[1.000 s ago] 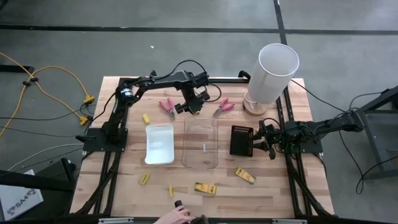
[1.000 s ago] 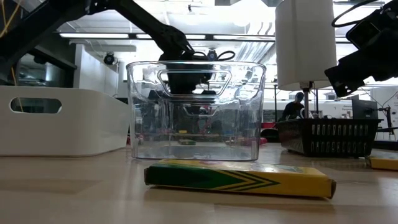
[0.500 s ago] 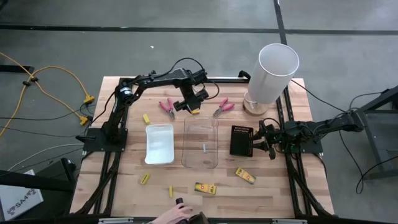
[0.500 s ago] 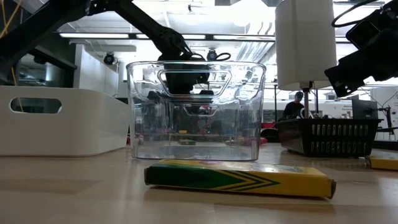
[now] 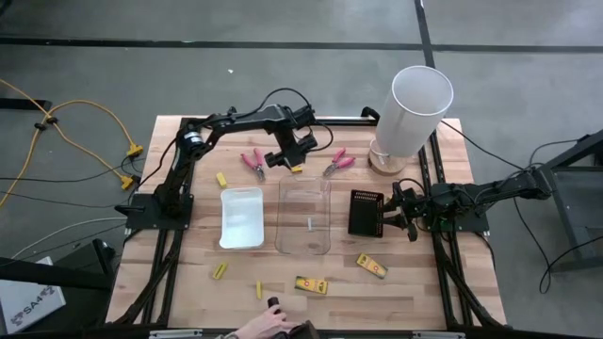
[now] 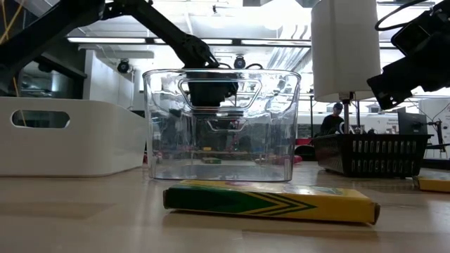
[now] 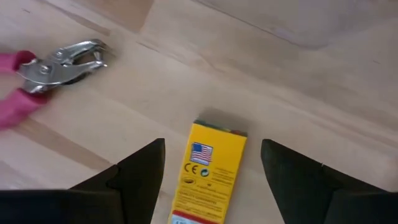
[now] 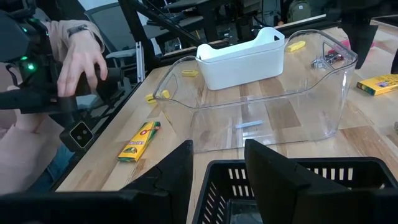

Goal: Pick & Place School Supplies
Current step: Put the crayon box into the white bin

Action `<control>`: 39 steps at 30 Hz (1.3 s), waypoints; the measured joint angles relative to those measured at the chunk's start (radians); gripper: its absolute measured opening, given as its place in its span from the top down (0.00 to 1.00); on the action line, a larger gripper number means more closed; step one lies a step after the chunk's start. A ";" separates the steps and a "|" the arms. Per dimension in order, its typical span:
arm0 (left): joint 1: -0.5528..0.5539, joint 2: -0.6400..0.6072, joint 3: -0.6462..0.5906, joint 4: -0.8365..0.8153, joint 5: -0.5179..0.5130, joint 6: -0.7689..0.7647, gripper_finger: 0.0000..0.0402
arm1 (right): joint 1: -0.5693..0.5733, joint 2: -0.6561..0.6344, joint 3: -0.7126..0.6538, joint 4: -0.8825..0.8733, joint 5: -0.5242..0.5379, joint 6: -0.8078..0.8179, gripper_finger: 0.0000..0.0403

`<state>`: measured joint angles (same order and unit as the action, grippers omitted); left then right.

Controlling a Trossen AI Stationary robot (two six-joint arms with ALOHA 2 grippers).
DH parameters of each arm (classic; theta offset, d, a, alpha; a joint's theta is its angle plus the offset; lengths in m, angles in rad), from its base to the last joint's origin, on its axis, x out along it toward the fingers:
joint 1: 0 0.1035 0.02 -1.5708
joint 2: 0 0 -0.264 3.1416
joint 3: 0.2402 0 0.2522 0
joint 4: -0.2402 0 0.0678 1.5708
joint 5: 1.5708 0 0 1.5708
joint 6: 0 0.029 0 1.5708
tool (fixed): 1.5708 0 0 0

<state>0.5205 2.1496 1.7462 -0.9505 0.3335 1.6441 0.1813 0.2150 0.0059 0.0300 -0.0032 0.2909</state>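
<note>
Yellow box (image 7: 208, 177): a small upright-printed carton with a flag mark and small symbols on its face is seen lying flat on the wooden table (image 5: 424, 282), at the far edge of the clear tray (image 5: 305, 217).
Left gripper (image 5: 294, 160): it is held above that box with its fingers (image 7: 134, 180) spread wide to either side; nothing is gripped.
Pink-handled pliers (image 7: 43, 71): one pair is seen just left of the box, a second pair (image 5: 339, 162) to the right, near the white cylinder (image 5: 413, 113).
White tray (image 5: 241, 217): it is placed left of the clear tray, just beside it.
Black basket (image 5: 366, 213): it is set right of the clear tray, with the right gripper (image 5: 392, 214) at its right rim; the fingers (image 8: 180, 171) are seen parted over the rim, gripping nothing visible.
Other yellow items: a crayon box (image 5: 312, 284) and another small box (image 5: 371, 266) are seen near the front edge.
Person's hand (image 5: 256, 328): it is seen at the near table edge.
</note>
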 joint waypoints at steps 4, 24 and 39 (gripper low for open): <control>0.000 0.003 0.000 0.002 -0.023 0.000 0.35 | 0.000 0.000 0.000 0.000 0.000 0.000 0.66; -0.024 0.003 0.000 0.020 -0.130 0.045 0.35 | 0.000 0.000 0.000 0.000 0.000 0.000 0.66; -0.049 0.004 0.024 0.012 -0.143 -0.056 0.35 | 0.000 0.000 0.000 0.000 0.000 0.000 0.66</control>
<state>0.4713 2.1540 1.7703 -0.9388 0.1901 1.5877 0.1811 0.2151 0.0058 0.0302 -0.0029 0.2906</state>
